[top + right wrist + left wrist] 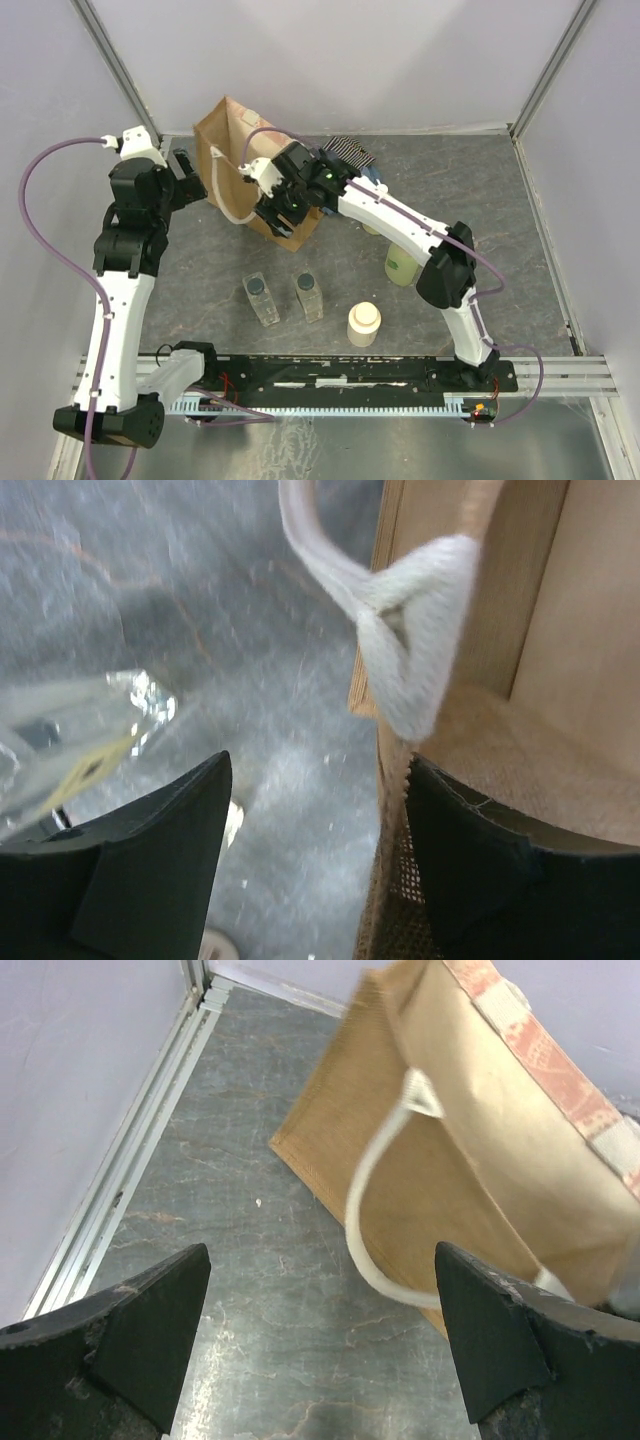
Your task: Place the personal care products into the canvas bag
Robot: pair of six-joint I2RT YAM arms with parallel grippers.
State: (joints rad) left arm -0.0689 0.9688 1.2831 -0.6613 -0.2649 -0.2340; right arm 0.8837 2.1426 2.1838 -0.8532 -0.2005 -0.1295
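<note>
Black jaws of the right gripper (320, 780) are held apart at the rim of the canvas bag (225, 140), seen upper left of centre. Left gripper (320, 1270) jaws are spread beside it. Two clear bottles (260, 298) and a cream jar (364, 323) are seen on the surface (500, 200) below.

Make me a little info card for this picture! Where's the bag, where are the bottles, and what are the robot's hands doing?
bag: canvas bag, back left of the table
outside the bag: left clear bottle, right clear bottle, cream jar, yellow-green bottle
left: left gripper open, empty, beside the bag
right: right gripper open, the bag's edge between its fingers, near the white handle
extra: striped cloth, right of the bag
</note>
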